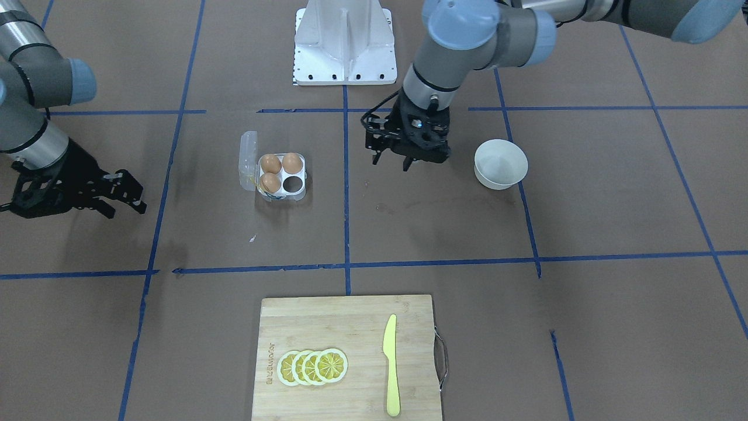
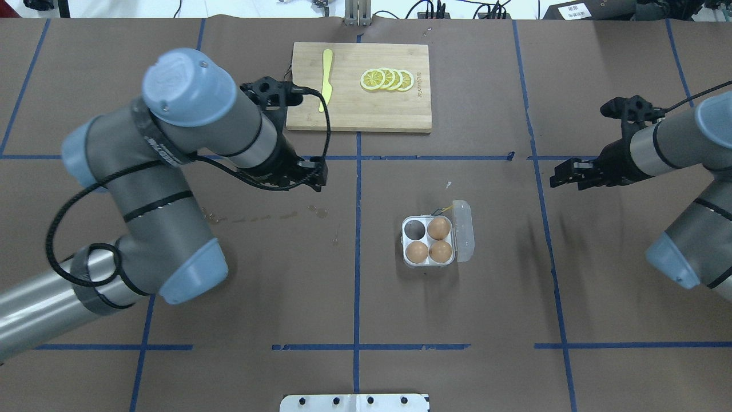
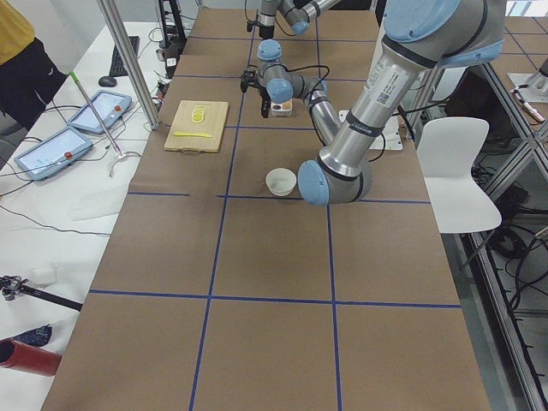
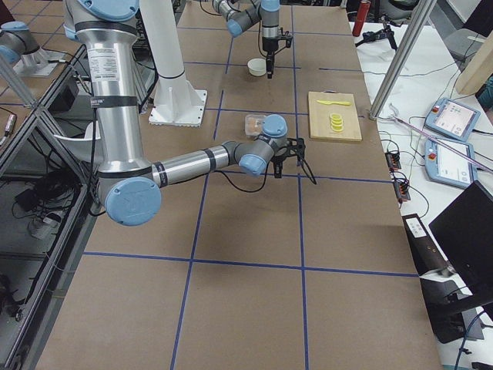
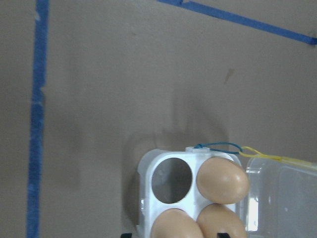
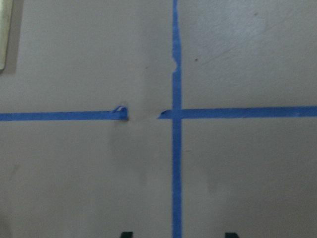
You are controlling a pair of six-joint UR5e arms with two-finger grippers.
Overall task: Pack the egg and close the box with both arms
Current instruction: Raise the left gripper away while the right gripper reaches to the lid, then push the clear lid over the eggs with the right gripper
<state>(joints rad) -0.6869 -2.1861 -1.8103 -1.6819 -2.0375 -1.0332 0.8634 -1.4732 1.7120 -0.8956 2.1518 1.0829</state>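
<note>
The clear box [image 1: 301,196] sits open on the table, with its lid [image 1: 248,158] folded out to the side. Three orange-brown eggs fill three cells, one of them the egg [image 1: 270,162], and one cell [image 1: 293,184] is empty. No loose egg shows. My left gripper [image 1: 391,164] hovers open and empty between the box and the bowl. The left wrist view shows the box [image 5: 148,198], its empty cell [image 5: 171,181] and an egg [image 5: 223,179]. My right gripper [image 1: 127,209] is open and empty, well off to the box's other side; it also shows in the overhead view [image 2: 557,178].
A white bowl [image 1: 501,182], with no egg showing inside, stands beside my left gripper. A bamboo cutting board [image 1: 304,327] holds lemon slices [image 1: 312,366] and a yellow knife [image 1: 390,365]. The white robot base [image 1: 345,44] is behind the box.
</note>
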